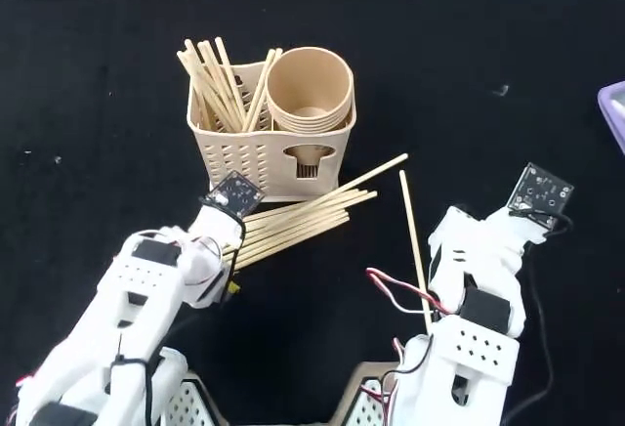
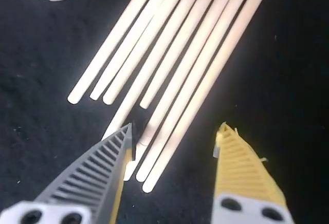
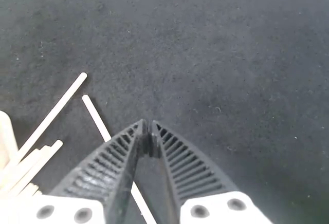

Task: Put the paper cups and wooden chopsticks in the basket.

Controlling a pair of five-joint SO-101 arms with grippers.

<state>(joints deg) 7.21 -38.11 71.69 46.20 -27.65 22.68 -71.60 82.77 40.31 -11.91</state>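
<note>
A beige slotted basket (image 1: pixel 256 160) holds a stack of paper cups (image 1: pixel 309 89) and a bundle of wooden chopsticks (image 1: pixel 221 85). Several more chopsticks (image 1: pixel 303 219) lie fanned on the black cloth just in front of the basket, and a single chopstick (image 1: pixel 412 228) lies to their right. My left gripper (image 2: pixel 175 131) is open, low over the near ends of the fanned chopsticks (image 2: pixel 175 64), its fingers straddling them. My right gripper (image 3: pixel 148 129) is shut with nothing in it, above the single chopstick (image 3: pixel 100 118).
The black cloth (image 1: pixel 508 74) covers the table. A purple object (image 1: pixel 615 113) shows at the right edge. Both white arms occupy the front of the table.
</note>
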